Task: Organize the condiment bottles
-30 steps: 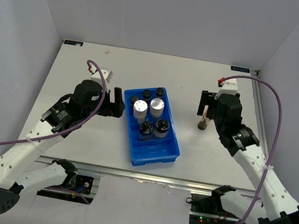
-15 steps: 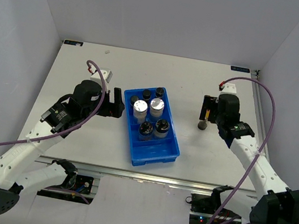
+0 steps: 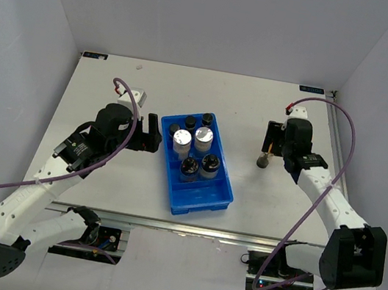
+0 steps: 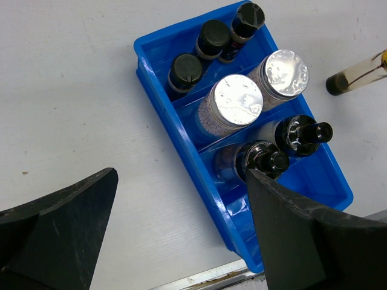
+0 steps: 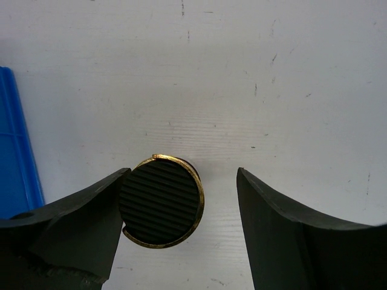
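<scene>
Bottle (image 5: 161,202): clear, yellow-capped, with a ribbed black top.

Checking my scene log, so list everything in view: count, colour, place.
Tray: one, blue, table centre.
Spice jars: three, dark, black caps, tray's far row.
Lidded jars: two, clear, silver lids, tray's middle row.
Nozzle-top bottles: two, black tops, tray's third row.
Yellow-capped bottle: one, clear, on the table right of the tray.
Table: one, white.
Cables: two, purple, along the arms.
Left end effector: black, open, left of tray.
Right end effector: black, open, straddling the yellow-capped bottle.
</scene>
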Tool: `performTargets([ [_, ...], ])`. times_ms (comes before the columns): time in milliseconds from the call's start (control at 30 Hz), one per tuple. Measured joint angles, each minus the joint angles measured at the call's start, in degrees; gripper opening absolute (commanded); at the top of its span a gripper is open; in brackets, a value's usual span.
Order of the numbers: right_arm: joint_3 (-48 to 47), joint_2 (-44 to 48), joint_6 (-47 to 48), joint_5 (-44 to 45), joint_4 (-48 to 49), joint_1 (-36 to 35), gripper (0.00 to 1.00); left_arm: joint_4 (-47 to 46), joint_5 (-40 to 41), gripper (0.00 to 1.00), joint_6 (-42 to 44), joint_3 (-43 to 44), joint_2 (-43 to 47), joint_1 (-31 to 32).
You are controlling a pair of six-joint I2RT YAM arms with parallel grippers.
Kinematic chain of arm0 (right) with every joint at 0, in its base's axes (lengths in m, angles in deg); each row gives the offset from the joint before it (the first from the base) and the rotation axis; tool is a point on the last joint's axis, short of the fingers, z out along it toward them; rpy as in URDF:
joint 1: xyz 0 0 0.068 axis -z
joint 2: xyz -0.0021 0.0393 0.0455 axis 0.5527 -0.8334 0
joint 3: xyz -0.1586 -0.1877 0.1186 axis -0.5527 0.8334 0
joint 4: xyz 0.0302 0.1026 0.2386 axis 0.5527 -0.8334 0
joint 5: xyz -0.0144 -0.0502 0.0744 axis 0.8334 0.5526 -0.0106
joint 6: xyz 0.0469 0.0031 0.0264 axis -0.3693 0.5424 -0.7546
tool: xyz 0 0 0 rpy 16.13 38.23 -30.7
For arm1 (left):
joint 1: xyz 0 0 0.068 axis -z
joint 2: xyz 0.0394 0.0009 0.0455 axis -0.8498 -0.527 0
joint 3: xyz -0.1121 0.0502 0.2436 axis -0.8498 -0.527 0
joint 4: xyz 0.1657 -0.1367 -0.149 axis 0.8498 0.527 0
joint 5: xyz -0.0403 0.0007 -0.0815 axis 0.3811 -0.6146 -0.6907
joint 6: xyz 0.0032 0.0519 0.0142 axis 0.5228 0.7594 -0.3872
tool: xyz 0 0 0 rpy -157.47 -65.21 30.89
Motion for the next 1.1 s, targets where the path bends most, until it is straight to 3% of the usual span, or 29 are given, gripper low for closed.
performTargets([
  [333, 0.0, -0.9, 0.62, -1.82, 0.71, 0.02, 0.28, 0.03, 0.02, 0.98, -0.04, 0.0, 0.0, 0.0],
  [433, 0.0, -0.72, 1.18, -1.95, 0.4, 0.02, 0.09, 0.03, 0.0, 0.98, -0.07, 0.0, 0.02, 0.0],
  [733, -3.27, 7.26, 2.54, -5.34, -7.99, -1.68, 0.08, 0.22, -0.03, 0.98, -0.32, 0.02, 0.13, 0.0],
  [1100, -14.02, 19.99, 4.23, -14.53, -17.59, -16.11, 0.08, -0.29, -1.8, 0.98, -1.84, 0.02, -0.29, 0.0],
])
